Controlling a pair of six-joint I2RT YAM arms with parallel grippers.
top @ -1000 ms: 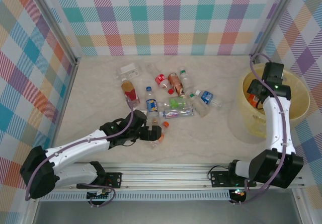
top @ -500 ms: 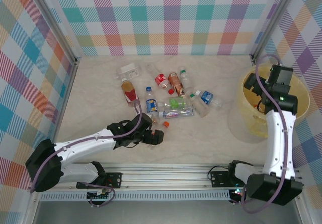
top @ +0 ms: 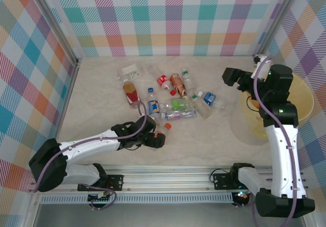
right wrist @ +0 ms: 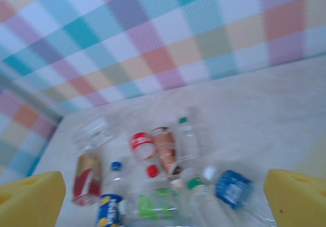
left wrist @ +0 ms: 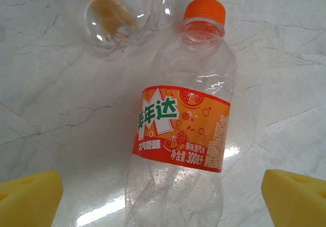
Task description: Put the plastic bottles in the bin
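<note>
Low on the left of the overhead frame, the left end effector hovers over an orange-capped bottle lying on the pale marbled bench. From the wrist camera its yellow pads sit wide apart in the bottom corners. The bottle, with its orange label, lies lengthwise between them, cap toward the top of the frame, touched by neither. Another clear bottle lies just beside its neck at upper left. The rest of the plastic bottles lie scattered in a loose heap at the middle of the bench. Over at the right, the bin stands by the checked wall, well apart from the heap. The right end effector is raised just left of the bin's rim, facing the heap, its own yellow pads spread wide with nothing between them.
</note>
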